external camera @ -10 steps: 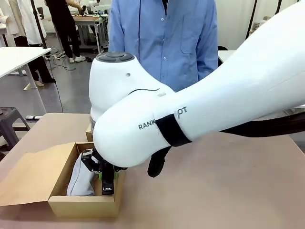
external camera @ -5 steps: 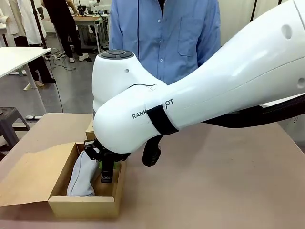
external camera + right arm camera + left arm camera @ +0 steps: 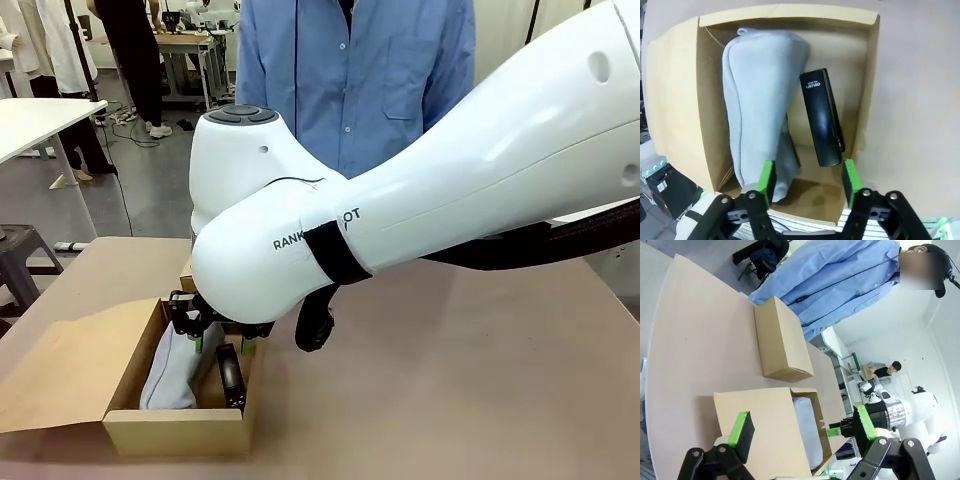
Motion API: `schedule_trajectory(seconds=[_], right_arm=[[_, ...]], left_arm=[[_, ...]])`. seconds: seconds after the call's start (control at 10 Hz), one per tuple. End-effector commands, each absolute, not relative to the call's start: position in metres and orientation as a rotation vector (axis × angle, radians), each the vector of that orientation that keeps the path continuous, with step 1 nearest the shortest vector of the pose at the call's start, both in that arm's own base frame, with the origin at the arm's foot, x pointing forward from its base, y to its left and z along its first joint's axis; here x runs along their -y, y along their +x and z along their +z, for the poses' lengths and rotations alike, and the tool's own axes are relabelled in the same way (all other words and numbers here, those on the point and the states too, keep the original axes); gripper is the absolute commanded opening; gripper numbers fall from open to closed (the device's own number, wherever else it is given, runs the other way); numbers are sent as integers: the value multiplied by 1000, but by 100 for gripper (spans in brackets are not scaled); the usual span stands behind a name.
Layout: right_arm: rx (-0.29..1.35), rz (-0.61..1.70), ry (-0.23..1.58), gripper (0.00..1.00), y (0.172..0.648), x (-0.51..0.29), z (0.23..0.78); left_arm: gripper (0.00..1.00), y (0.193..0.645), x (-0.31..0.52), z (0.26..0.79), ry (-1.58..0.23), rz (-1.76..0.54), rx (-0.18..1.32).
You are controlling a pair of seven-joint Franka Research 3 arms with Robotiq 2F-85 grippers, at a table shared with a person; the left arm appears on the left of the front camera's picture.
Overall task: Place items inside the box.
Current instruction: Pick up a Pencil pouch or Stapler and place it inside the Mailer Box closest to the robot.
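In the lower left of the front view an open cardboard box (image 3: 175, 432) sits on the brown table (image 3: 450, 400), its flap spread flat toward the left edge; the grey pouch (image 3: 168, 378) lies lengthwise along the box's left half, and the black stapler (image 3: 231, 376) lies beside it along the right wall, both fully inside. The right arm (image 3: 420, 210) sweeps in from the upper right and bends down over the box; the right gripper (image 3: 221, 345) hangs just above the stapler with its green pads spread apart, holding nothing. A person in a blue shirt (image 3: 360, 80) stands at the far edge, top centre.

In the right wrist view the pads stand wide at the bottom of the frame, one over the end of the pouch, the other near the box's right wall; the stapler lies on the box floor between them, clear of both, its white-printed end toward the top; it touches or nearly touches the pouch at that end.

In the left wrist view the left gripper (image 3: 804, 427) is at the bottom of the frame, its fingers parted and empty, above the table beside the box flap; a smaller closed cardboard box (image 3: 782, 340) lies farther off, centre frame, near the person.
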State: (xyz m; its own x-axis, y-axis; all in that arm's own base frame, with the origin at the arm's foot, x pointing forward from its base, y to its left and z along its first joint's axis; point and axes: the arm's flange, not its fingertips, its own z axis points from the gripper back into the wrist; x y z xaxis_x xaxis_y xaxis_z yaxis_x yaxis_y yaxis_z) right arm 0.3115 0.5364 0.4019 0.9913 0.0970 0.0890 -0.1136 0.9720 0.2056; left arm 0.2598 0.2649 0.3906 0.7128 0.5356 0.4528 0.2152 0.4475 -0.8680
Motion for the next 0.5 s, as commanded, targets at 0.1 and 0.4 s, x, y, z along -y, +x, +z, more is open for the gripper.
schedule_trajectory(seconds=[0.1, 0.4], right_arm=[[88, 52, 245, 100, 308, -538, 400], [118, 56, 271, 100, 306, -522, 418]], left_arm=[[100, 261, -264, 392, -1127, 212, 821], [100, 261, -264, 392, -1127, 212, 821]])
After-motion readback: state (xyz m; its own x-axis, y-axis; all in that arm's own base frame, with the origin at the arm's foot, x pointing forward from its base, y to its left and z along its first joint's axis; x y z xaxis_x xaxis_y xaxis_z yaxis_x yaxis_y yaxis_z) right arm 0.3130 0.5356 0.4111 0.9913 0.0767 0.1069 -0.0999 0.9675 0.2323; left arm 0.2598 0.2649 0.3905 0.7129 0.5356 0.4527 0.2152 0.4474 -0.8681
